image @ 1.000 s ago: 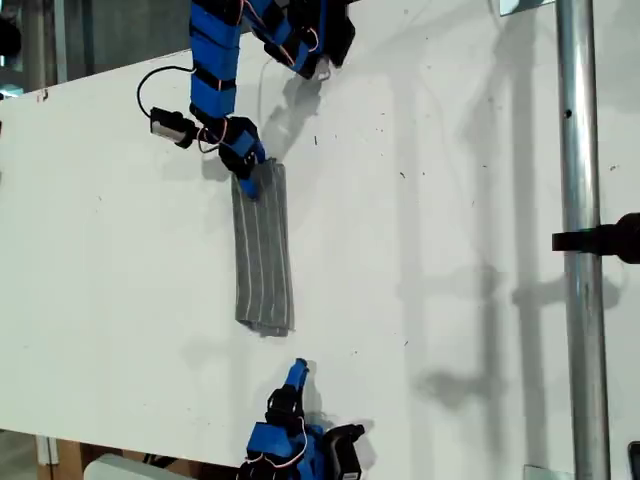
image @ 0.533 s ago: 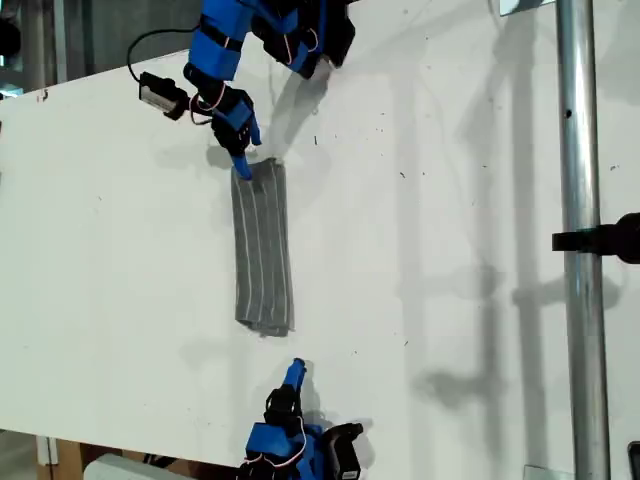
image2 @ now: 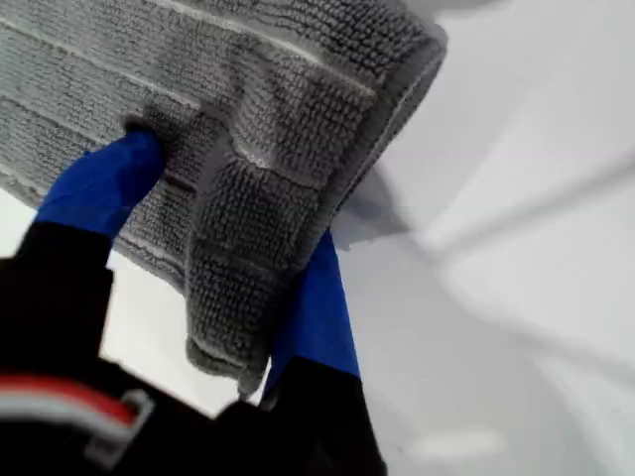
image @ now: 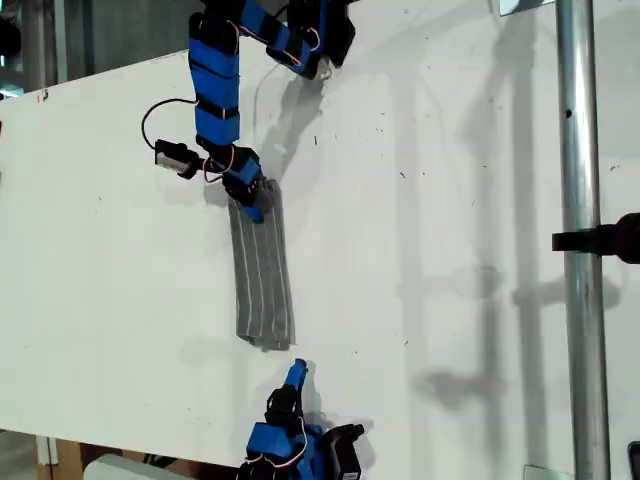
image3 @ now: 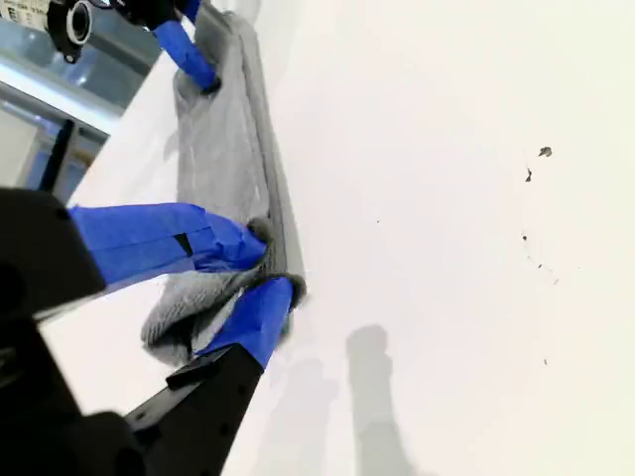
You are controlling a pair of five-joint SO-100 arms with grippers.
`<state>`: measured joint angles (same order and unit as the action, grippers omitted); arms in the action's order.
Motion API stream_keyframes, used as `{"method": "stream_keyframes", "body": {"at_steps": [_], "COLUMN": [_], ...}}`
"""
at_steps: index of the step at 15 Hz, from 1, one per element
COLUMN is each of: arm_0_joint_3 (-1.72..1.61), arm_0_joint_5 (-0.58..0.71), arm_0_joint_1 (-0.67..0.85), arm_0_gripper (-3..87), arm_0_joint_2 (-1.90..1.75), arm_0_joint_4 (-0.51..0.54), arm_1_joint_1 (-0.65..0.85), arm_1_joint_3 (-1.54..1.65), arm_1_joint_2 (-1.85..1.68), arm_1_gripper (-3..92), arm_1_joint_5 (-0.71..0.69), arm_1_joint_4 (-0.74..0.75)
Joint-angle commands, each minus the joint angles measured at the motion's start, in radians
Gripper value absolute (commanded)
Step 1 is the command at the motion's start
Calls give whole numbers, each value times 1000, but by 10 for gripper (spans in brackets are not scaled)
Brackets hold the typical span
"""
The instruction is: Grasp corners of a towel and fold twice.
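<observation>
Since 0.5 s ago, my first gripper had come down from just above the towel's upper end onto it, jaws pinched on a bunched corner. The strip's lower end had slid towards my second gripper, whose jaws were closed on the near end. The towel lay on the white surface as a narrow folded strip, long axis running top to bottom in the exterior view, slightly tilted. Grey terry, thin pale stripes lengthwise.
</observation>
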<state>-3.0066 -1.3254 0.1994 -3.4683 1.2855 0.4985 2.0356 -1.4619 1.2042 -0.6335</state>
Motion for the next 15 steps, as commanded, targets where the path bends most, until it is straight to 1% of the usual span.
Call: {"method": "stream_keyframes", "body": {"at_steps": [1,2,3,4,6,7,9,10,11,12,14,15], "arm_0_joint_3": [51,51,48,44,46,48,46,46,46,44,48,49], "arm_0_joint_5": [-12,-17,-18,-15,-3,5,8,8,5,5,12,9], "arm_0_joint_1": [-18,-26,-29,-28,-17,-14,-12,-14,-17,-17,-11,-14], "arm_0_gripper": [68,68,68,68,69,69,69,69,68,68,69,68], "arm_0_joint_2": [-5,-5,-5,-5,-5,-5,-5,-5,-5,-5,-5,-5], "arm_0_joint_4": [8,8,8,8,6,5,3,3,3,3,3,3], "arm_1_joint_1": [-29,-23,-12,2,9,8,-20,-49,-78,-110,-178,-201], "arm_1_joint_3": [-86,-71,-48,0,106,147,123,78,48,32,15,-32], "arm_1_joint_2": [12,-31,-89,-176,-471,-655,-936,-1026,-1065,-1031,-779,-604], "arm_1_gripper": [156,64,-2,-2,-2,-2,-2,-2,-2,-2,-2,-2], "arm_1_joint_5": [-60,-98,-120,-143,-143,-117,-55,-17,2,2,-6,-12], "arm_1_joint_4": [41,12,-57,-132,-367,-509,-834,-950,-968,-877,-557,-426]}}
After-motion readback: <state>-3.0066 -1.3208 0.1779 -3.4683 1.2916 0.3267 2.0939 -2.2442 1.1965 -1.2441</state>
